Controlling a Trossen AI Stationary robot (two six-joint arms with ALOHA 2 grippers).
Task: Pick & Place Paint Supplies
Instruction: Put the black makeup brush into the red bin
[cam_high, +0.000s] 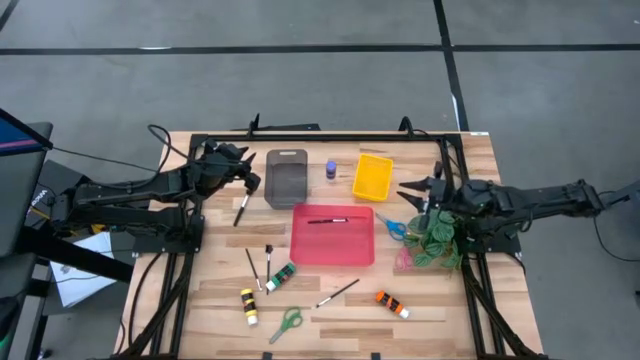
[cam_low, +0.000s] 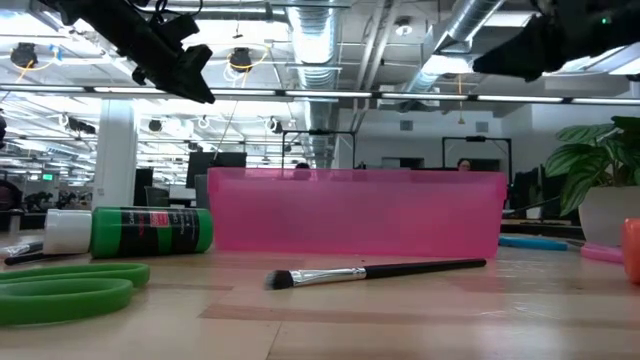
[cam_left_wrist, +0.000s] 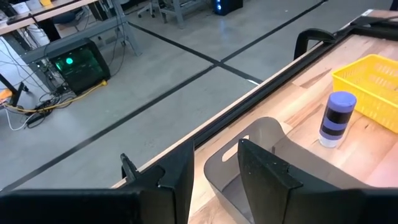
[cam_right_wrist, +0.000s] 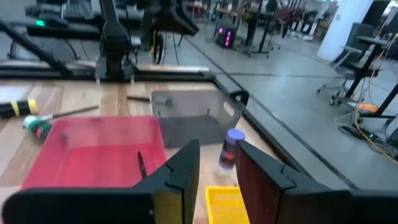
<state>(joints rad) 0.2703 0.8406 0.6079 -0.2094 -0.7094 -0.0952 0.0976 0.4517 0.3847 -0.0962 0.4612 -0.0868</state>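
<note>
Right now you're between picks: the left gripper (cam_high: 250, 183) hovers beside the grey tray (cam_high: 287, 178), the right gripper (cam_high: 412, 192) near the yellow tray (cam_high: 372, 176), both narrowly parted and empty. One paintbrush (cam_high: 328, 220) lies in the red tray (cam_high: 333, 237); next, descend on the loose brush (cam_high: 241, 208).

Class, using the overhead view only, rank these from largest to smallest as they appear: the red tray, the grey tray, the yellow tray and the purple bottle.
1. Red tray, clearly the largest.
2. Grey tray.
3. Yellow tray.
4. Purple bottle, by far the smallest.
</note>
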